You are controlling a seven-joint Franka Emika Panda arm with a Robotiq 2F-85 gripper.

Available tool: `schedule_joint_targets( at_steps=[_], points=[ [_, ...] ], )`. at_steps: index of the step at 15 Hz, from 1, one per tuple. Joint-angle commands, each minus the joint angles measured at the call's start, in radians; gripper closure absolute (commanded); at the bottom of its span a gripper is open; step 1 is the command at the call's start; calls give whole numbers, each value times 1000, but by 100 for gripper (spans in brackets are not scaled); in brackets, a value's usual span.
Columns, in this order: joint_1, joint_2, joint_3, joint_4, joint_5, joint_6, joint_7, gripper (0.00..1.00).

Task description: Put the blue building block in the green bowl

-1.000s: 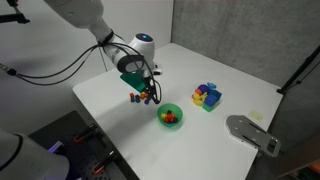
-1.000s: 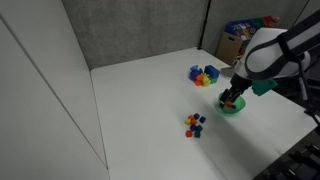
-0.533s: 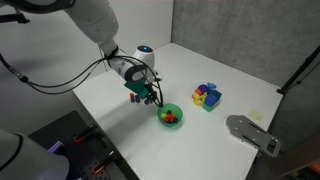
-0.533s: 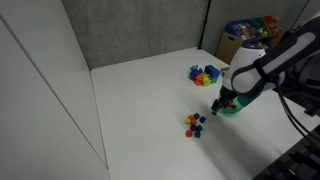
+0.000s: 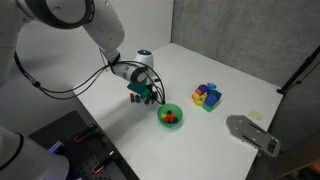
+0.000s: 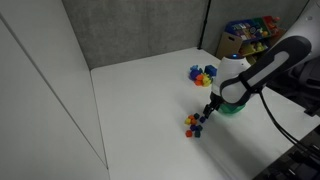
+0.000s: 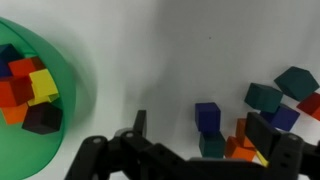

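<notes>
The green bowl [image 7: 70, 100] lies at the left of the wrist view and holds several small blocks, red, yellow, orange and dark. It also shows in both exterior views [image 5: 171, 116] [image 6: 237, 108], partly behind the arm in the latter. The dark-blue block [image 7: 207, 116] lies on the white table in a loose pile of small teal, orange, red and blue blocks [image 5: 139, 98] [image 6: 194, 124]. My gripper [image 7: 205, 135] is open, low over the pile, its two fingers still above the dark-blue block and a teal block next to it. It holds nothing [image 5: 149, 95] [image 6: 207, 110].
A cluster of larger bright-blue, yellow, red and purple pieces [image 5: 207, 96] [image 6: 203, 75] stands beyond the bowl. A grey flat device [image 5: 252, 133] lies near a table corner. A box of colourful things [image 6: 250, 35] stands behind the table.
My gripper has come down over the pile of small blocks, still above the dark-blue block. The blocks have not moved.
</notes>
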State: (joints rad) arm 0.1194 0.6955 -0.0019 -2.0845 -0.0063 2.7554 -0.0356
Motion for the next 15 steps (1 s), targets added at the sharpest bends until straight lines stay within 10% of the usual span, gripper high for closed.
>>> schedule_joint_targets(
  at_steps=[1, 11, 15],
  points=[
    [27, 66, -20, 85, -38, -35, 47, 0],
    [65, 170, -37, 208, -50, -111, 60, 0],
    [75, 179, -44, 232, -65, -145, 71, 44]
  ],
)
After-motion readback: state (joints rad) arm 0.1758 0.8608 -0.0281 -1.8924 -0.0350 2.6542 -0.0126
